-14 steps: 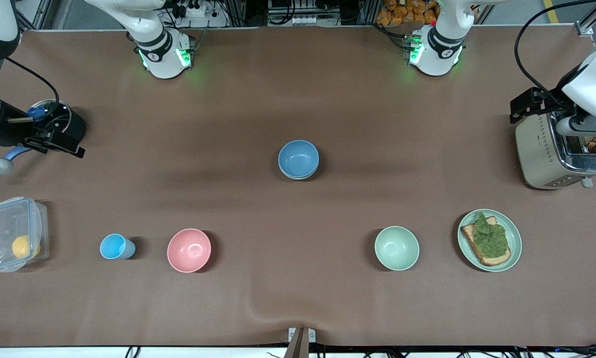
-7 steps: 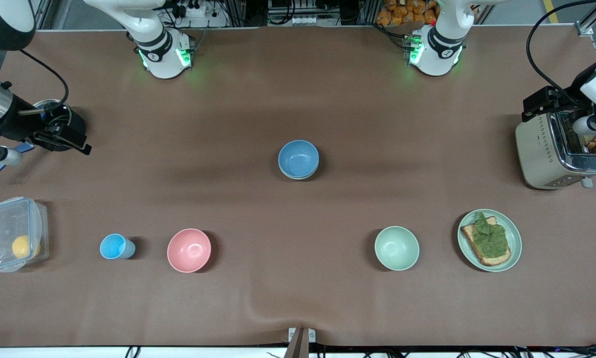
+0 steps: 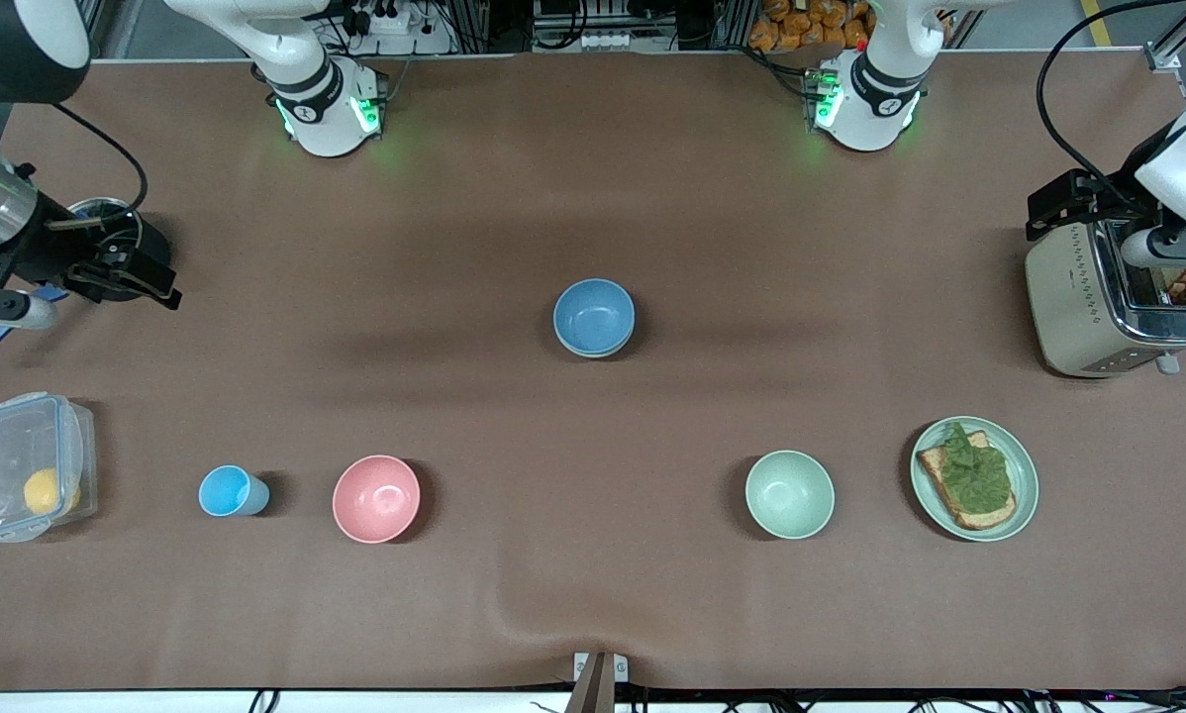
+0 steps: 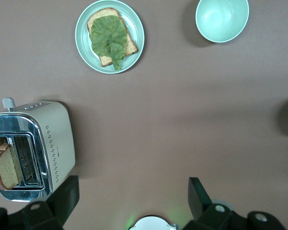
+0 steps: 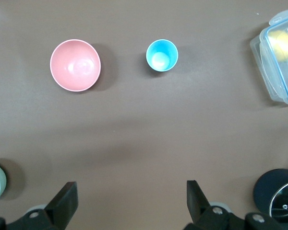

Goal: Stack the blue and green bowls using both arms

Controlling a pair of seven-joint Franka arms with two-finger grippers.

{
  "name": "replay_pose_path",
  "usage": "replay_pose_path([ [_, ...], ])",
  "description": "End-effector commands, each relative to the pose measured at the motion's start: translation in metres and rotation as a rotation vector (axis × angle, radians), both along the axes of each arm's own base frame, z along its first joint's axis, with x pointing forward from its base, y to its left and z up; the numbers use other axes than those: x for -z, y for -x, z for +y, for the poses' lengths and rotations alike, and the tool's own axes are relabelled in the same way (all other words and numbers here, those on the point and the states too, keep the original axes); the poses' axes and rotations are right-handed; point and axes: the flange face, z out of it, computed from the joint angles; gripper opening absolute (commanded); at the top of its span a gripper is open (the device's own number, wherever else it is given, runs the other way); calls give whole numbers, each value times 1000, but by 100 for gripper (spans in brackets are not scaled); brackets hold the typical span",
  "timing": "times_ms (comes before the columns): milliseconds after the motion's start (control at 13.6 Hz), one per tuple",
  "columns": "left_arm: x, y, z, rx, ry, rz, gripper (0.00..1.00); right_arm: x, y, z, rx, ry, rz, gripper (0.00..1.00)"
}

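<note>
Here we see the blue bowl (image 3: 594,315) at mid-table, nested in a second bowl; the green bowl (image 3: 789,493) sits empty nearer the camera, beside a plate (image 3: 1021,465) of toast with a leaf. The left gripper (image 4: 129,196) hangs over the toaster (image 3: 1083,307), which holds a slice, fingers apart; the right gripper (image 5: 129,201), likewise spread, hangs over a black pot (image 3: 138,253).
</note>
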Motion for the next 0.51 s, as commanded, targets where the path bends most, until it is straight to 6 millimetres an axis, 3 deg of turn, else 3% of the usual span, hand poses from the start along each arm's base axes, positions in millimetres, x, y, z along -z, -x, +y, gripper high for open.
replay_pose_path([
  [0,-4,4,-1,7,23,14,100,-23,1,3,-16,30,-41,100],
  [220,-5,4,-1,7,24,12,100,-49,-14,5,-4,34,-1,100],
  [440,-4,4,-1,7,23,15,100,-52,-18,1,7,30,38,100],
])
